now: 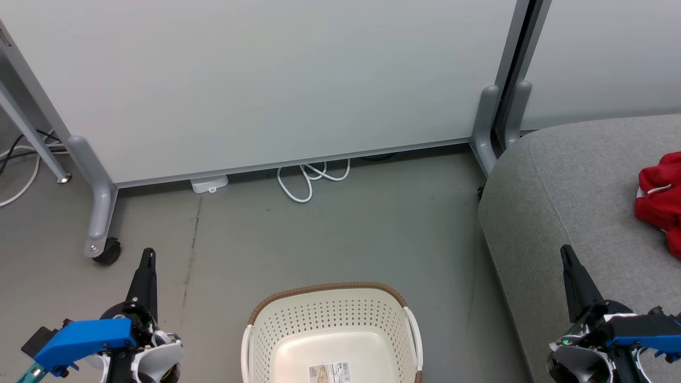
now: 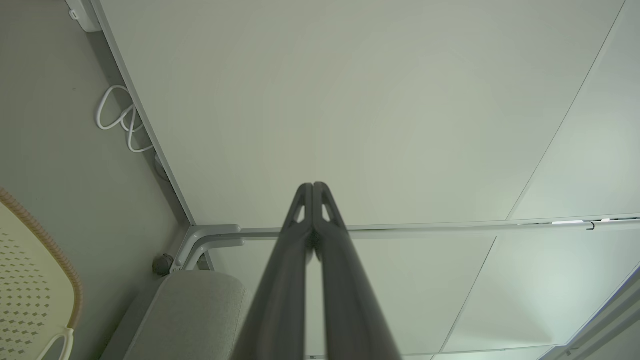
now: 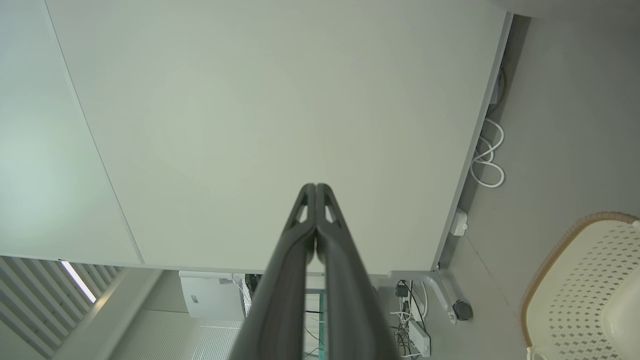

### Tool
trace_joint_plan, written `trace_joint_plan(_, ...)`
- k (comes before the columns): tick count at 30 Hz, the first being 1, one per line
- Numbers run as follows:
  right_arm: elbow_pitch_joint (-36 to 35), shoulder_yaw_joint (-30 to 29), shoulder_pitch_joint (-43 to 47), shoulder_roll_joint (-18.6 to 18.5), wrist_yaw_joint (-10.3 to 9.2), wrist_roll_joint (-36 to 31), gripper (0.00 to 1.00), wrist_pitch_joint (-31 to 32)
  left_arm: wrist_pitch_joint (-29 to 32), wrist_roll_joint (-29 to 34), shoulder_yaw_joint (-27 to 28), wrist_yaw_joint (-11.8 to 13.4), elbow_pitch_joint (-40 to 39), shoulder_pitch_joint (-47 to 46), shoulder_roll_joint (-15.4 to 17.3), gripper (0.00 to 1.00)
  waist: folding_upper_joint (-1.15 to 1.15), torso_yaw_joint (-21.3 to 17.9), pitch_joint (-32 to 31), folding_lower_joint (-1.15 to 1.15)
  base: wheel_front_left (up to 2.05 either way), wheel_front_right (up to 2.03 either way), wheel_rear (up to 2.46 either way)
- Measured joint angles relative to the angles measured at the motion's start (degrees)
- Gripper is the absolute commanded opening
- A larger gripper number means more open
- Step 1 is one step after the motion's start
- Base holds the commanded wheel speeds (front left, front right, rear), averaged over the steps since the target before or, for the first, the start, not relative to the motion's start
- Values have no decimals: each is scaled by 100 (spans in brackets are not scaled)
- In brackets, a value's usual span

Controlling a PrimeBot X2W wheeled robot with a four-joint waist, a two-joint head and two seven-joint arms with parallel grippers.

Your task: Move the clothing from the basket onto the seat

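The cream-white basket (image 1: 330, 330) stands on the floor at the bottom centre of the head view, with bare walls and only a label on its bottom; its rim also shows as the basket (image 2: 35, 280) and the basket (image 3: 585, 280) in the wrist views. Red clothing (image 1: 659, 199) with white trim lies on the grey seat (image 1: 574, 197) at the right edge. My left gripper (image 1: 148, 254) is at the lower left, fingers pressed together, holding nothing. High over the seat's front, my right gripper (image 1: 564, 251) is shut and empty too. Both fingertip pairs touch in the wrist views, left gripper (image 2: 313, 186), right gripper (image 3: 315, 187).
A white partition panel (image 1: 255, 80) on grey castor feet (image 1: 98, 213) stands behind the basket. White cable loops (image 1: 311, 178) and a small white box (image 1: 209, 184) lie at its base. Grey floor (image 1: 319, 234) lies between panel, basket and seat.
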Motion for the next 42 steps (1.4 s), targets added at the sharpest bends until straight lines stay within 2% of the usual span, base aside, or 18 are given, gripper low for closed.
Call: trace_joint_plan(42, 0, 0, 0, 1, 0, 0, 0, 0, 0, 0, 0, 0, -1, 0, 0, 0, 0, 0, 0, 0, 0, 0, 0)
